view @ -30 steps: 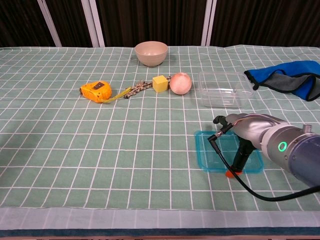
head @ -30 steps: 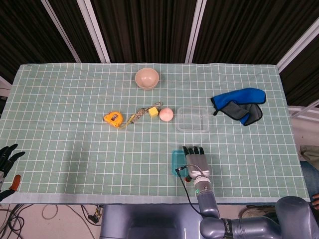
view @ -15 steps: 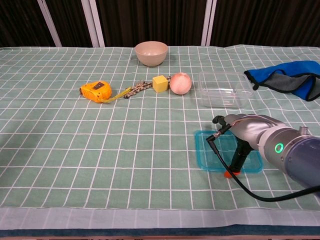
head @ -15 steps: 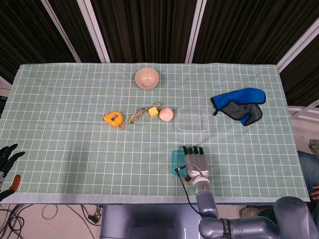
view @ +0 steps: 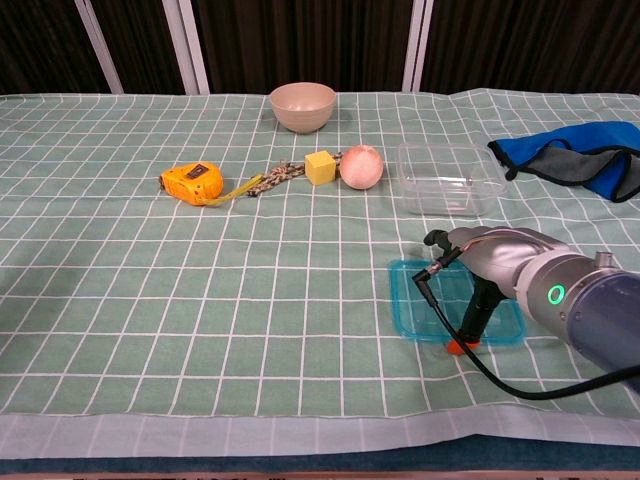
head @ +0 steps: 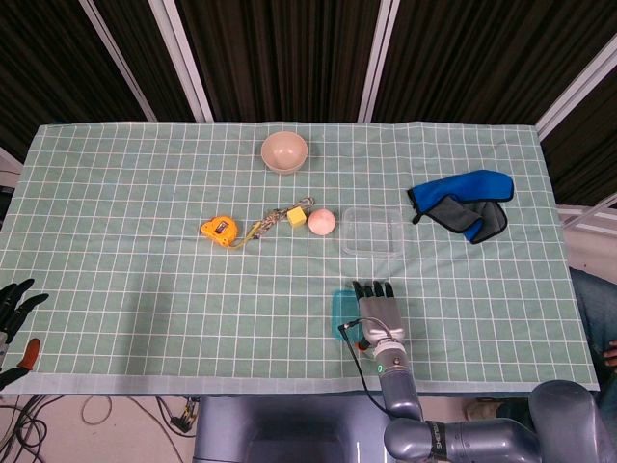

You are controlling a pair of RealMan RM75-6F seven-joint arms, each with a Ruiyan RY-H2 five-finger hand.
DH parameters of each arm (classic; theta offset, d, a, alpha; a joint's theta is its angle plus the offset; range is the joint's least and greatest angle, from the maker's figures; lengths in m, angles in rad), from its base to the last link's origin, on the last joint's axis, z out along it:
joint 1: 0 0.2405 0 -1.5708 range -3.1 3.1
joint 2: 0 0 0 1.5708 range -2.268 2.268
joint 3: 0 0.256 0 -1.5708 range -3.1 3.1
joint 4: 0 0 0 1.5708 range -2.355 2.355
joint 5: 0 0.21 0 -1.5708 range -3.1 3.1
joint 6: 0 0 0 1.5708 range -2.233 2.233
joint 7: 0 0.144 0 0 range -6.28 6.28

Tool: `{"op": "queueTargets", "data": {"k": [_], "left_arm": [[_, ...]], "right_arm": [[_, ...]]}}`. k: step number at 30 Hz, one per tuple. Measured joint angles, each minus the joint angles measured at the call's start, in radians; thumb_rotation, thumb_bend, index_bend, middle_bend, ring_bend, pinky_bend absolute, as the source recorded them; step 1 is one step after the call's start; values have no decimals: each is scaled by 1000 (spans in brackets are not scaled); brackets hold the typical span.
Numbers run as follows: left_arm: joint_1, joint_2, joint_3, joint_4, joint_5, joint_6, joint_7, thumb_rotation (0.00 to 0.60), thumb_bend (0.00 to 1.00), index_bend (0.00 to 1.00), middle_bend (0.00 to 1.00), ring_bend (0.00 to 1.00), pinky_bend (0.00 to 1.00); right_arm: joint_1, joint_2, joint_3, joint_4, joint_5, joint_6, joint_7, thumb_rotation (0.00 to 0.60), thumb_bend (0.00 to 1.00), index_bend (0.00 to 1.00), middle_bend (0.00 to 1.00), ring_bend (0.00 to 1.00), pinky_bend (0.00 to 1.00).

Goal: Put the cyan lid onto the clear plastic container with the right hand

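The cyan lid (head: pixel 340 313) lies flat on the checked cloth near the table's front edge, its left part showing (view: pixel 408 298). My right hand (head: pixel 377 312) lies over it with fingers stretched forward. In the chest view the right hand (view: pixel 495 265) has a dark thumb (view: pixel 473 318) pointing down, its orange tip touching the lid's near edge. The clear plastic container (head: pixel 373 231) stands uncovered and apart, further back (view: pixel 448 177). My left hand (head: pixel 13 307) hangs off the table's left edge, fingers apart and holding nothing.
A beige bowl (head: pixel 284 151) stands at the back centre. An orange tape measure (head: pixel 220 230), a short rope, a yellow cube (head: pixel 296 217) and a pink ball (head: pixel 322 222) line up left of the container. A blue-grey cloth (head: pixel 463 203) lies right of it.
The right hand has stayed in place over the lid. The lid stays flat in the same spot. Nothing has moved.
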Motion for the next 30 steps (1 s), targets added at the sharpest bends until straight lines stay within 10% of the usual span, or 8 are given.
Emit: {"op": "queueTargets", "data": {"k": [30], "left_arm": [[-1, 5, 1, -7, -5, -7, -9, 600, 516, 146, 0, 0, 0]], "right_arm": [[-31, 29, -12, -44, -87, 12, 53, 600, 81, 17, 491, 136, 0]]}}
